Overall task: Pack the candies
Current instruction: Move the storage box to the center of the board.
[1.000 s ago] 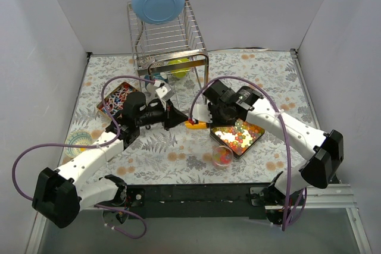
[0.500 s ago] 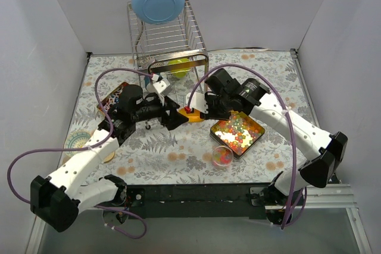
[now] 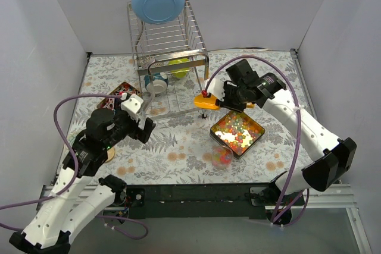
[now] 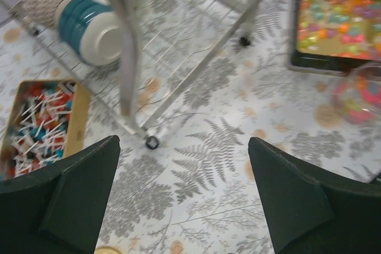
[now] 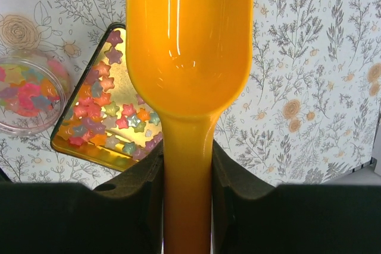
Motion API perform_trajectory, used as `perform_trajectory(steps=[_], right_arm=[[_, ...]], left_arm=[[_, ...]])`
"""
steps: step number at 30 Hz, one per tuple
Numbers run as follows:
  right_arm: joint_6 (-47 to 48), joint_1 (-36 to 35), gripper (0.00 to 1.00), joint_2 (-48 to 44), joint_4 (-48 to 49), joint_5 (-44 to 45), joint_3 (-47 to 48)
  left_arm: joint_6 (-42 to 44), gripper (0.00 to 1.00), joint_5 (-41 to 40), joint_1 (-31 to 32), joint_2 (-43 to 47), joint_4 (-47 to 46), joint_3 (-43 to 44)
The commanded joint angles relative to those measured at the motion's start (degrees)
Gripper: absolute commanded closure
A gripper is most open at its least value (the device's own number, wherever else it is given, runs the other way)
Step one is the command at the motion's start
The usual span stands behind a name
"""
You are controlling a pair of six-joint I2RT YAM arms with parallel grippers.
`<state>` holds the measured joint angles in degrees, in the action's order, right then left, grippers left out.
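White walls are closing in a counter that is wearing a grey fern-and-flower cloth. A wire rack is standing at the back, a blue bowl is leaning on its top, and a teal-and-white mug is lying on its lower shelf. The candies are sitting in three spots. Small star-shaped ones in mixed colours are filling a dark tin right of centre. More are lying in a clear cup just beside the tin's near corner. Wrapped red, blue and white ones are piling in a box on the left, next to the rack. The right hand is clamping narrow on the handle of an orange scoop. It is holding the scoop in the air between the rack's front leg and the tin's far corner, bowl end pointing towards the rack. The left hand is hovering over bare cloth in front of the rack, jaws standing wide and gripping nothing. It is staying well apart from the tin, and the box is lying off to its left.
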<state>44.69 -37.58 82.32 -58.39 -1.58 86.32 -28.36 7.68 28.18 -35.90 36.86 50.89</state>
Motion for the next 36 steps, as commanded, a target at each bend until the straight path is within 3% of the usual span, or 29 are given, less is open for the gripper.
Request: perform_trajectory(steps=[1, 5, 6, 7, 8, 11, 14, 19, 21, 26, 33, 36], right_arm=[[-1.27, 1.90, 0.99, -0.50, 1.70, -1.58, 0.77], [-1.27, 3.13, 0.99, -0.23, 1.53, -1.84, 0.86], [-1.09, 3.65, 0.99, -0.15, 1.35, -1.93, 0.78], [-0.92, 3.92, 0.99, -0.15, 1.26, -1.93, 0.69], [-0.74, 4.27, 0.99, -0.32, 1.17, -2.11, 0.60], [-0.13, 5.85, 0.99, -0.85, 1.87, -2.72, -1.06], [0.58, 7.70, 0.99, -1.29, 2.58, -3.77, -2.82], [0.93, 10.68, 0.99, -1.73, 2.49, -5.80, -3.88], [1.02, 11.65, 0.99, -1.99, 2.41, -6.50, -4.50], [1.19, 12.71, 0.99, -2.87, 2.23, -7.29, -5.81], [0.67, 13.68, 0.99, -3.22, 2.32, -7.99, -6.87], [0.49, 13.85, 0.99, -3.22, 2.49, -7.82, -7.13]], left_arm=[[1.90, 0.09, -14.62, -3.65, -1.80, -3.98, -2.46], [-2.56, 0.11, -8.58, -17.69, -11.69, -9.87, 2.70], [-4.49, 0.11, -7.43, -26.51, -14.35, -12.84, 4.72], [-8.69, 0.13, -2.02, -31.91, -16.98, -14.17, 9.70], [-10.21, 0.13, -3.28, -34.83, -19.97, -15.75, 11.93], [-10.31, 0.13, -5.84, -36.79, -27.89, -21.21, 18.79], [-8.57, 0.15, 4.48, -40.39, -34.66, -20.79, 23.71], [4.76, 0.21, 24.97, -44.62, -54.40, -0.78, 31.71], [13.01, 0.27, 29.12, -44.62, -56.99, 3.72, 30.59], [23.86, 0.31, 30.99, -44.53, -60.07, 3.31, 24.35], [23.53, 0.33, 28.09, -42.69, -63.50, -3.10, 20.65], [24.75, 0.39, 25.81, -41.03, -64.29, -4.16, 18.72]])
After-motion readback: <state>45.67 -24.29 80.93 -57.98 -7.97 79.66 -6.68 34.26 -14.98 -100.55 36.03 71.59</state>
